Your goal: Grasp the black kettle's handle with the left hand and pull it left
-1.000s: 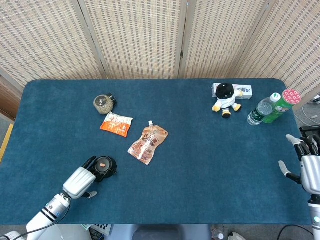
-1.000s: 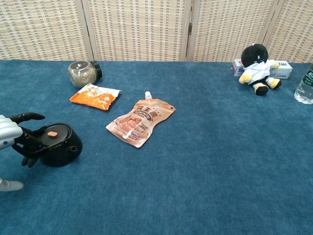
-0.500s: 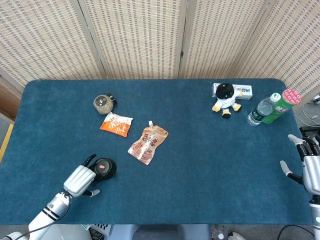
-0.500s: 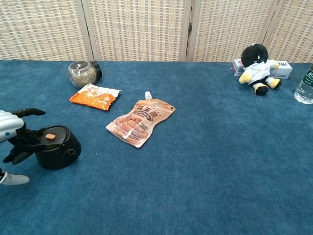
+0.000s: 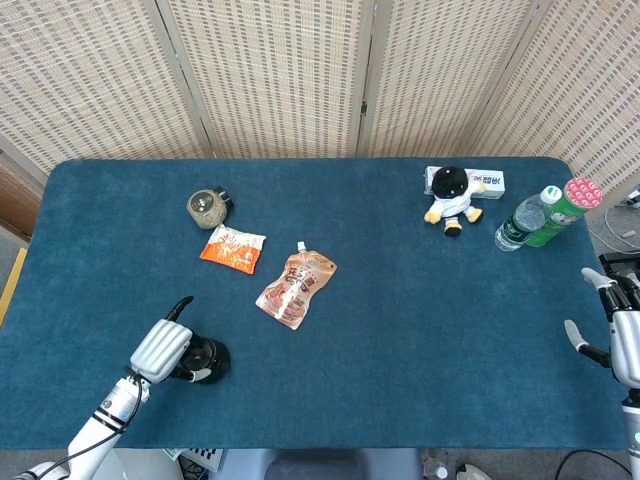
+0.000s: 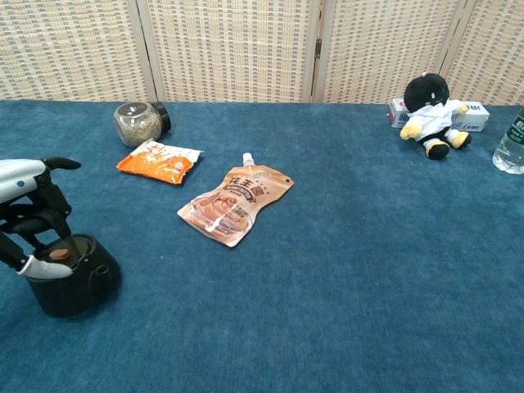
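Note:
The black kettle (image 5: 207,358) stands low on the blue table near its front left, with an orange knob on the lid; the chest view shows the kettle (image 6: 72,282) at the far left. My left hand (image 5: 160,349) lies over the kettle's left side. The left hand (image 6: 29,214) curls its fingers (image 6: 34,227) down onto the kettle top, thumb beside the lid, gripping the handle, which is hidden under the hand. My right hand (image 5: 622,338) hovers at the table's right edge, fingers apart, holding nothing.
A glass jar (image 5: 208,207), an orange snack packet (image 5: 232,248) and a spout pouch (image 5: 296,287) lie beyond the kettle. A plush toy (image 5: 452,197), a white box (image 5: 484,182) and two bottles (image 5: 528,219) stand at the back right. The table's front edge (image 5: 300,447) is near the kettle.
The kettle has slid left and toward the front edge with my left hand on it. The hand has risen over the kettle's top. The right hand has barely moved.

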